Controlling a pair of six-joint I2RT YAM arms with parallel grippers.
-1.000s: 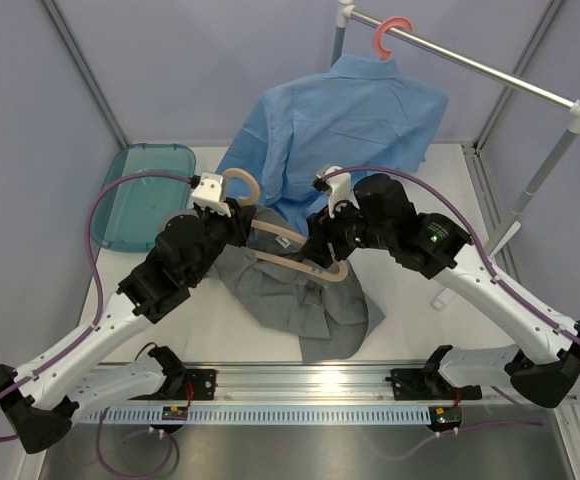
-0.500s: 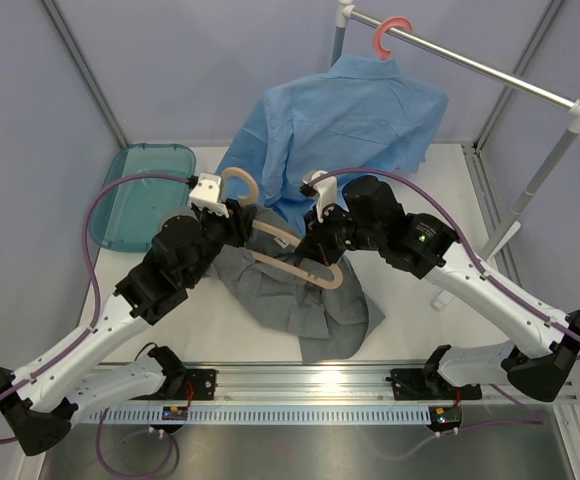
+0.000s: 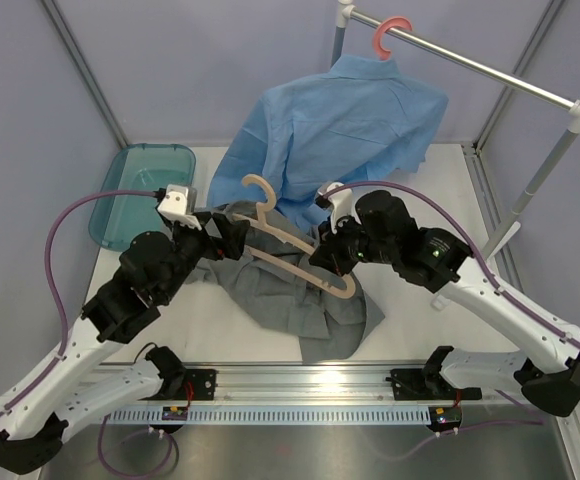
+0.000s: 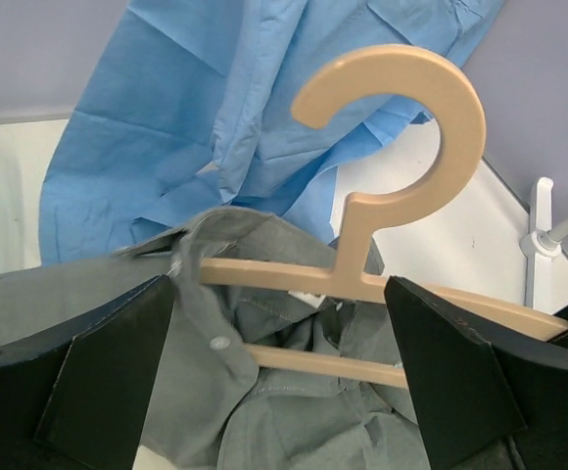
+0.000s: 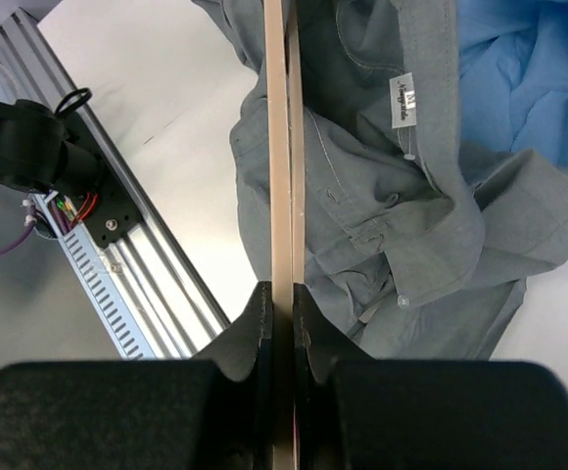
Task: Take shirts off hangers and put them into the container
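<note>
Now, blue shirt (image 3: 340, 120): behind the tan hanger (image 3: 295, 250), hung from the pink hanger (image 3: 392, 32) on the rail (image 3: 470, 65).
Grey shirt (image 3: 290, 300): crumpled on the table (image 3: 220, 330) beneath the tan hanger, collar draped over one hanger arm.
Tub (image 3: 155, 160): left of the tan hanger, well apart.
Tan hanger: tilted over the grey shirt, hook toward the blue shirt.
Right gripper (image 5: 282, 304): clenched on the tan hanger's bar.
Left gripper (image 4: 282, 333): released, fingers (image 4: 118, 372) spread wide, short of the tan hanger's neck.

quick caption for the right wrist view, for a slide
Right gripper shut on the tan hanger, held over the crumpled grey shirt.
</note>
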